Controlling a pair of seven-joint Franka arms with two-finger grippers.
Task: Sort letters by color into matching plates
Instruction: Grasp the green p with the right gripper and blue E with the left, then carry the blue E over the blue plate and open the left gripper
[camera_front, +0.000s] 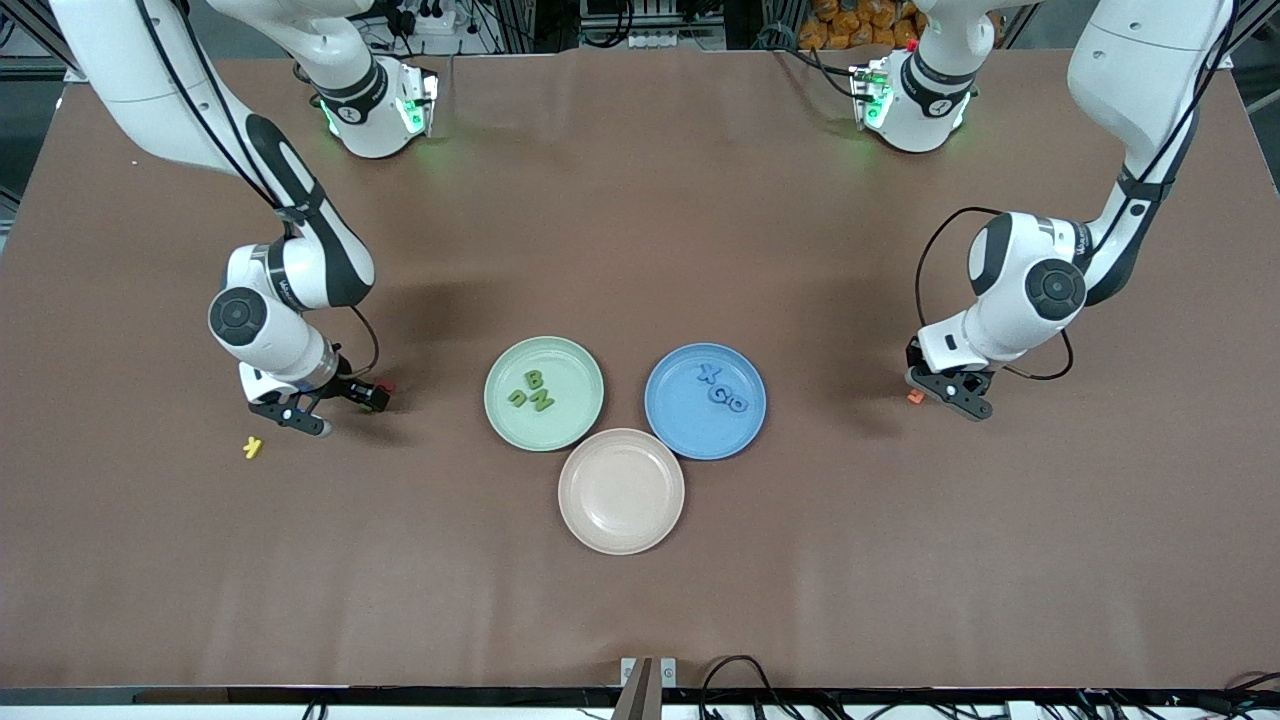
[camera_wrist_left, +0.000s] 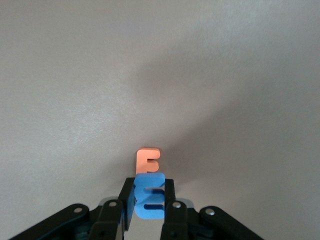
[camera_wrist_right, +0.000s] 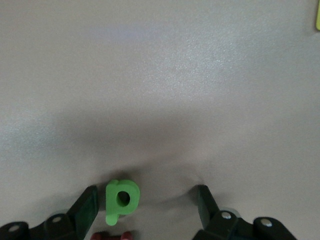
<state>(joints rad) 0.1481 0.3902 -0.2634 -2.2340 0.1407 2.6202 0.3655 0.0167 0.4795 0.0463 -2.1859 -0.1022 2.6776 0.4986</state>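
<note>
Left wrist view: left claw pinches blue E.

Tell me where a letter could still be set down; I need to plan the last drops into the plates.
The beige plate is bare. In the green plate, the part nearest the front camera is free of the green letters. In the blue plate, the same near part is free of the blue letters. The three rims crowd together.
</note>
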